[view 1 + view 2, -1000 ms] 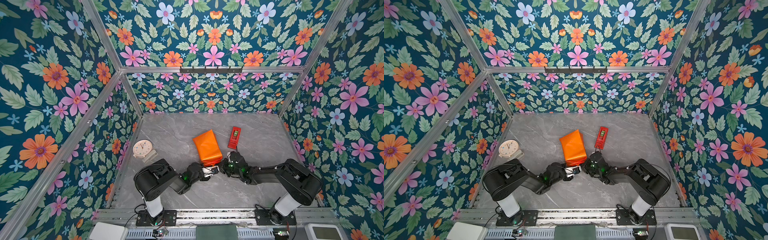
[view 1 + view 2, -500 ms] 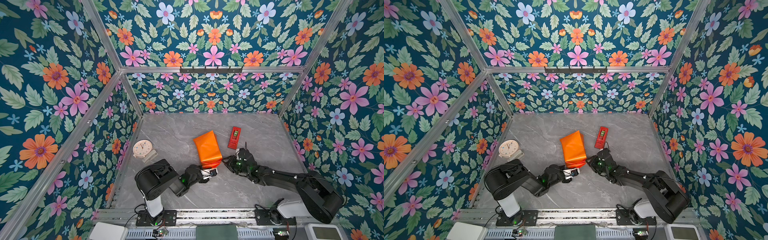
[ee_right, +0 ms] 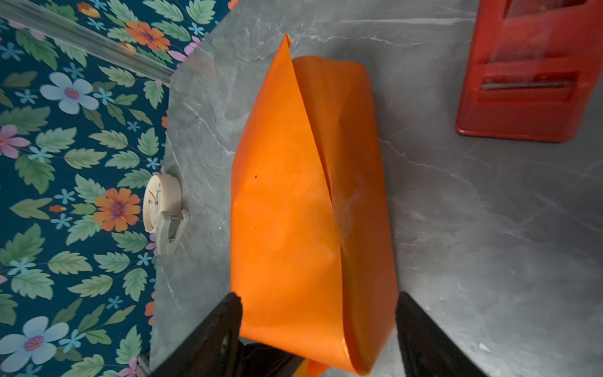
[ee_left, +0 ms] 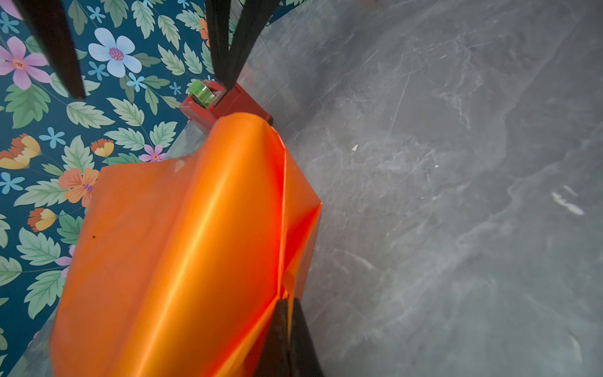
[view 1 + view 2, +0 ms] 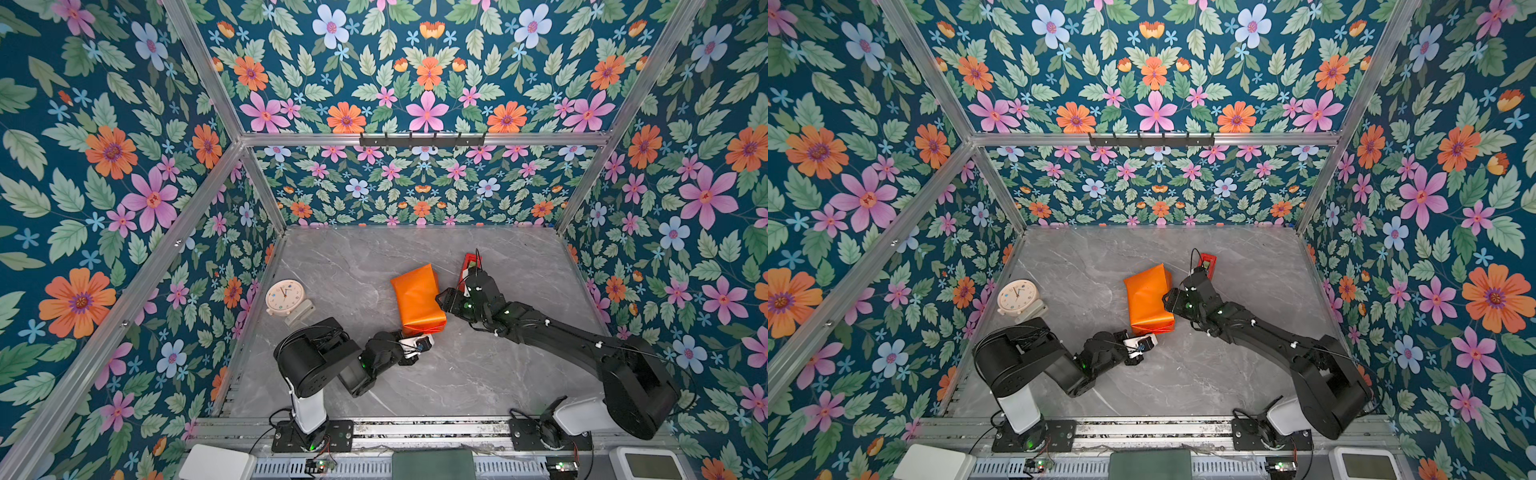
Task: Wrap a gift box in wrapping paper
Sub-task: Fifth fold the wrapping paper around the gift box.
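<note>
Enclosure: floral-papered walls (image 5: 124,166) on the left, far and right sides of a grey marbled table (image 5: 353,257).
Wrapping paper: the wrapping paper (image 5: 417,297) (image 5: 1148,297) lies mid-table, glossy orange side out, folded into an oblong parcel with its long axis running near to far.
Seam: one overlapping edge runs along the top of the parcel; at the far end a corner of that edge stands up.
Gift box: not visible; the paper covers it in every view.
Left fingers: the left fingers (image 4: 295,342) are pressed together with no gap, their tips at the near end of the parcel where the seam ends. Whether a fold of paper is pinched between them cannot be told.
Right fingers: the right fingers (image 3: 222,329) stand wide apart at the parcel's right side, with the paper lying between them. Contact cannot be told.
Tape dispenser: red tape dispenser (image 5: 471,262) (image 3: 528,71), far right of the parcel, near it but apart.
Clock: cream clock (image 5: 284,296), left of the parcel, close to the left wall.
</note>
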You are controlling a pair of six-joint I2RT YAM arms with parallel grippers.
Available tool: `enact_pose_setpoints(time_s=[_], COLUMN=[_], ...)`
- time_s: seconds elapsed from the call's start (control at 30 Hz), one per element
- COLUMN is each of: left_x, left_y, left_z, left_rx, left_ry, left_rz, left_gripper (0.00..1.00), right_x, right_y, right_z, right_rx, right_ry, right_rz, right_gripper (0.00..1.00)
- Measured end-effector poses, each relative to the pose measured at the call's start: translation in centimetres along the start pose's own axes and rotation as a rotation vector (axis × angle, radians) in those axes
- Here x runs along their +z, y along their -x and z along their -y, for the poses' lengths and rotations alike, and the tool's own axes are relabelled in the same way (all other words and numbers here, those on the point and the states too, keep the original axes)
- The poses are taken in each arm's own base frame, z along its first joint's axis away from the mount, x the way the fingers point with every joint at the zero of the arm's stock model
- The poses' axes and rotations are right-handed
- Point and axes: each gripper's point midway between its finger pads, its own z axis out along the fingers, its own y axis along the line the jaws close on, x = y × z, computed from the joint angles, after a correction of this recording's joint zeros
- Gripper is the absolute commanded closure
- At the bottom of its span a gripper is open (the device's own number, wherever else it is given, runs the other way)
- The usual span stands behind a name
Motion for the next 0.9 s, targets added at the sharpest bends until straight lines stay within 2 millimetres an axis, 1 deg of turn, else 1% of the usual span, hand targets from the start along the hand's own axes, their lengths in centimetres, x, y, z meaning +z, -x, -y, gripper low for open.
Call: enact_pose_setpoints(time_s=[0.07, 0.17, 0.37, 0.43, 0.63, 0.9], left_x=[0.0, 0.0, 0.0, 0.0, 0.0, 0.0], left_y=[0.1, 0.1, 0.2, 0.2, 0.2, 0.1], left_z=[-0.1, -0.1, -0.1, -0.1, -0.4, -0.7], left_rx=[-0.008, -0.015, -0.04, -0.046, -0.096, -0.195], left_ry=[0.004, 0.004, 0.003, 0.005, 0.016, 0.034], left_rz=[0.005, 0.005, 0.01, 0.008, 0.004, 0.002], left_gripper=[1.0, 1.0, 1.0, 1.0, 1.0, 1.0], right_x=[0.8, 1.8, 2.5, 2.6, 2.7, 2.5], right_y=[-0.2, -1.1, -2.9, -3.3, -3.6, -4.4], right_z=[0.4, 1.5, 3.4, 3.5, 3.7, 3.3], right_rx=[-0.023, -0.045, -0.063, -0.063, -0.064, -0.054], right_ry=[-0.022, -0.057, -0.097, -0.09, -0.063, -0.039], right_rz=[-0.019, -0.055, -0.104, -0.118, -0.106, -0.107], right_gripper=[0.26, 0.27, 0.29, 0.29, 0.31, 0.33])
